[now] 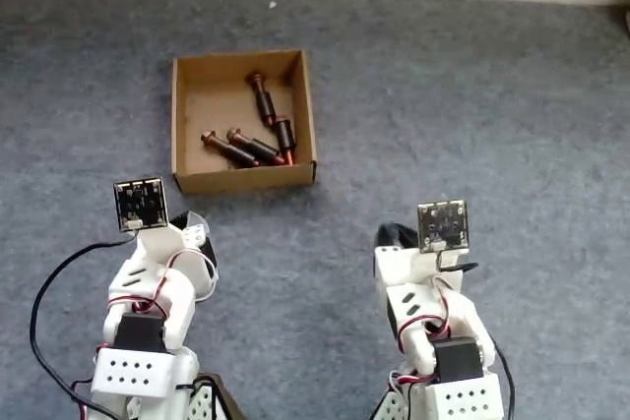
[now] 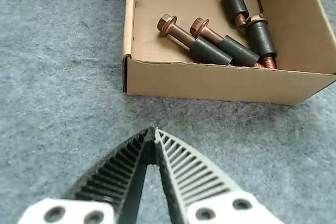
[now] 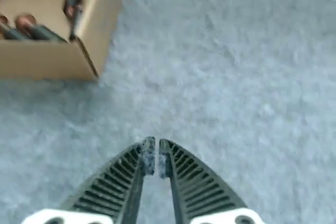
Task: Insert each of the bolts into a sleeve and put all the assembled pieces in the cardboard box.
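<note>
Fingers (image 2: 184, 163) of the left gripper (image 2: 155, 130) are seen pressed together at their tips, with nothing held between them. The same is seen at the right gripper (image 3: 156, 144): its ribbed fingers (image 3: 194, 182) are closed on nothing, with only a hairline slit left between the tips. Both grippers are held low over the grey carpet (image 1: 443, 95), apart from the task's pieces.

The cardboard box (image 2: 226, 82) is found just ahead of the left gripper's tips, its near wall turned toward them and a strip of carpet left in between. From the right gripper the box (image 3: 42, 66) is seen farther off and well to one side, with only its near corner facing the fingers. In the high view the box (image 1: 244, 180) is placed beyond the left arm (image 1: 157, 282) and is set diagonally away from the right arm (image 1: 428, 292).

Four copper-coloured flanged bolts (image 2: 169, 24) are contained in the box, each seated in a black sleeve (image 2: 210, 52). Two of these assemblies are laid side by side, touching, against the wall nearest the arms. The other two (image 1: 262, 98) are laid roughly end to end toward the far wall and the right-hand wall; whether they touch cannot be told.
</note>
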Controlling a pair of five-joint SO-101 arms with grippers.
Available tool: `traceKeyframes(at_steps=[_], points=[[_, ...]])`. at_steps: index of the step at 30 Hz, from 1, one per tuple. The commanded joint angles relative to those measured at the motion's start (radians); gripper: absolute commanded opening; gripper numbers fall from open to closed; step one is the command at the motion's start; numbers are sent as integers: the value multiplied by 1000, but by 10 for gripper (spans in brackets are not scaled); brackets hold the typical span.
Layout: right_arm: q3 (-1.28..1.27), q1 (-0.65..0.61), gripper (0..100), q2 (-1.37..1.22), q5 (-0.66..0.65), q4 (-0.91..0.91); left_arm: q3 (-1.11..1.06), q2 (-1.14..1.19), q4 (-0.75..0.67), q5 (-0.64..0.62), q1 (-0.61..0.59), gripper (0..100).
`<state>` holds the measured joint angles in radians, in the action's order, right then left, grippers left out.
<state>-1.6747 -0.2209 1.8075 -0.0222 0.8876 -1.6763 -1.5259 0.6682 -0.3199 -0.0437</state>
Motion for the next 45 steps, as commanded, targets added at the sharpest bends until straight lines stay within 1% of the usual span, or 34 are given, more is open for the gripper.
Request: traceKeyframes(at_steps=[1,12,17,45], points=[[-145,41,5,25,-12,107,-28,-2,2,8,-5,6],[-145,51,5,25,-14,361,-28,-2,2,8,-5,6],[-145,74,5,25,-11,355,-28,-2,2,8,-5,6],[-145,74,5,25,-12,355,-28,-12,2,3,-5,8]])
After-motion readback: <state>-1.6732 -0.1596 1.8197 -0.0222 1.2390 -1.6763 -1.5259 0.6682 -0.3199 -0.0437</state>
